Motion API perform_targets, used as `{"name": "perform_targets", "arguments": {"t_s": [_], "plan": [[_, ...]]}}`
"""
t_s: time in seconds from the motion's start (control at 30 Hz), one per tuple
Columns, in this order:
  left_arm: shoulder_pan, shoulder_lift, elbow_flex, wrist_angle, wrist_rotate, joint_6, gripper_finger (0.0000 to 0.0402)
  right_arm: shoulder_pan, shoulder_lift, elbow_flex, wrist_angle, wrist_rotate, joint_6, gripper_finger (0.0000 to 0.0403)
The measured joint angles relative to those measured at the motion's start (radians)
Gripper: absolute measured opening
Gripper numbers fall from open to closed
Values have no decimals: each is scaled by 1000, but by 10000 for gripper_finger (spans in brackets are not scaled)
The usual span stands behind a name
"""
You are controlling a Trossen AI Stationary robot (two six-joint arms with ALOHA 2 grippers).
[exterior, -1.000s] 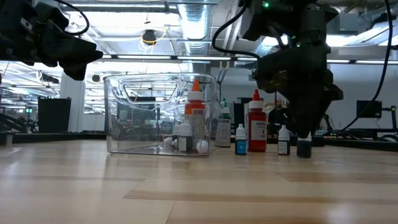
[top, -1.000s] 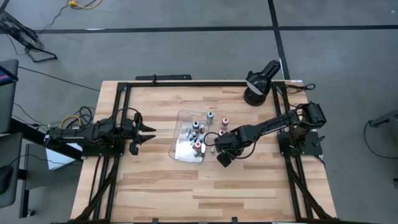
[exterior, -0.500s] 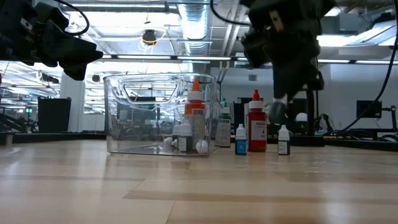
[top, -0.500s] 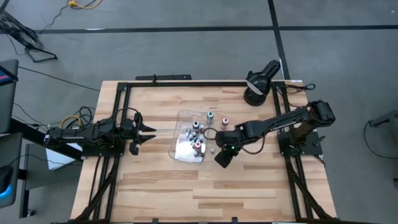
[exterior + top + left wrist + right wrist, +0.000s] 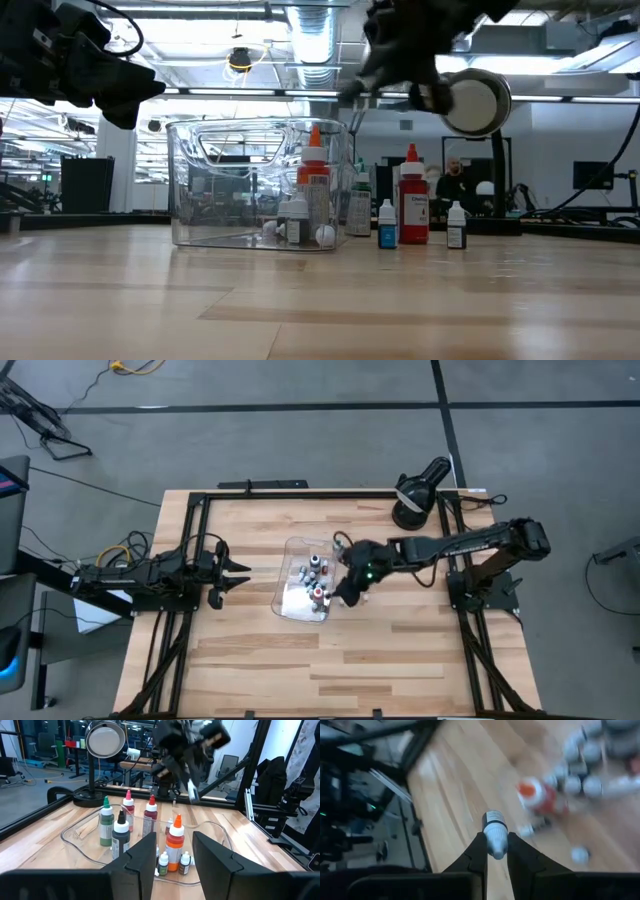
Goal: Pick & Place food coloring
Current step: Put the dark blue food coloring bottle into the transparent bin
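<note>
The wooden table [image 5: 300,660] fills the middle of the high view. Just left of its centre sits the clear tray [image 5: 292,603], and several food coloring bottles already stand inside it, an orange-capped bottle [image 5: 314,180] the tallest of them in the low view. A few more wait outside on the wood: a red bottle [image 5: 412,200], a small teal bottle [image 5: 387,226] and a small dark bottle [image 5: 456,227], right of centre in the low view.

The right arm reaches in from the right edge of the high view, and its right gripper [image 5: 352,585] hangs over the tray's right-hand side. In the right wrist view its fingers are pinched tight on a small white-capped bottle [image 5: 494,831], with bottles in the tray blurred past it, in the upper right of that picture.

The left gripper [image 5: 222,573] waits at middle left, jaws partly apart and holding nothing.

By my reckoning this is the carry-and-place step. Next it wants lowering into a free spot among the standing bottles, then letting go without knocking the orange one over.
</note>
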Motion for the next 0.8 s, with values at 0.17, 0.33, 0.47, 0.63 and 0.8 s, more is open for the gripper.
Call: {"name": "perform_targets", "arguments": {"t_s": [0.17,0.33,0.47,0.63,0.8], "plan": [[0,0,0,0,0,0,118,-45,-5,43,58,0,-68,38],[0,0,0,0,0,0,118,-101,-4,86,50,22,-118,38],[0,0,0,0,0,0,118,-132,24,148,-27,57,-177,37],[0,0,0,0,0,0,118,-134,118,284,-205,88,-282,38],[0,0,0,0,0,0,118,-139,202,414,-386,127,-390,38]]}}
